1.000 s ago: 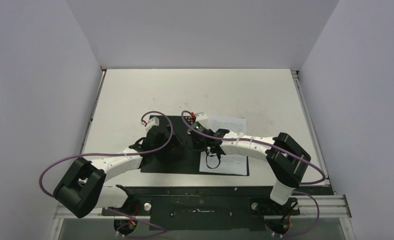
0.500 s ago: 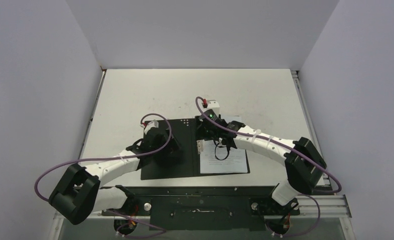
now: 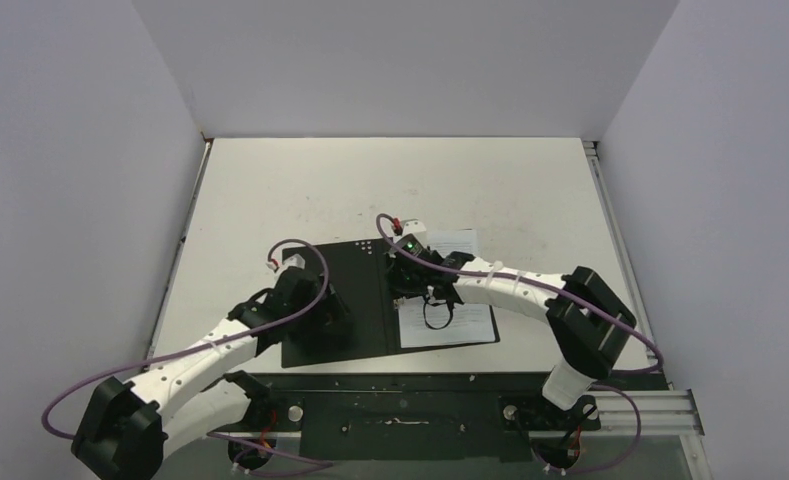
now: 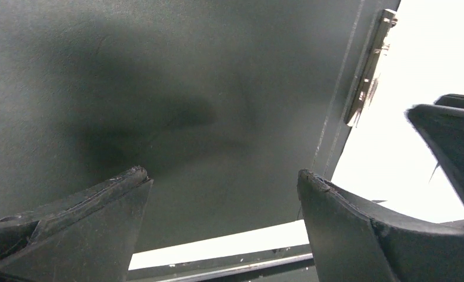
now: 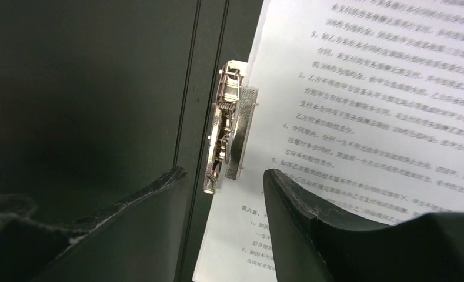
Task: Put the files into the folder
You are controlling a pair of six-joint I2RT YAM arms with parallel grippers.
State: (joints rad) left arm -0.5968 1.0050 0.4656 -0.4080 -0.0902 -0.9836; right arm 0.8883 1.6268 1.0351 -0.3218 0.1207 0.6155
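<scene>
So we've got the folder (image 3: 365,312) lying open on the table (image 3: 270,190), black inside up, roughly mid-table. The files (image 3: 470,326) sit on its right half, with their left edge right up against the metal spine clip (image 5: 226,126). Our right gripper (image 5: 224,173) hangs just above that clip, fingers spread, with the clip showing between them and nothing pinched. Our left gripper (image 4: 220,172) is over the folder's bare left half, fingers spread wide too, holding nothing.

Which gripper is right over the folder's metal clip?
The right gripper: the clip lies directly beneath it, while the left gripper is over bare black folder.
</scene>
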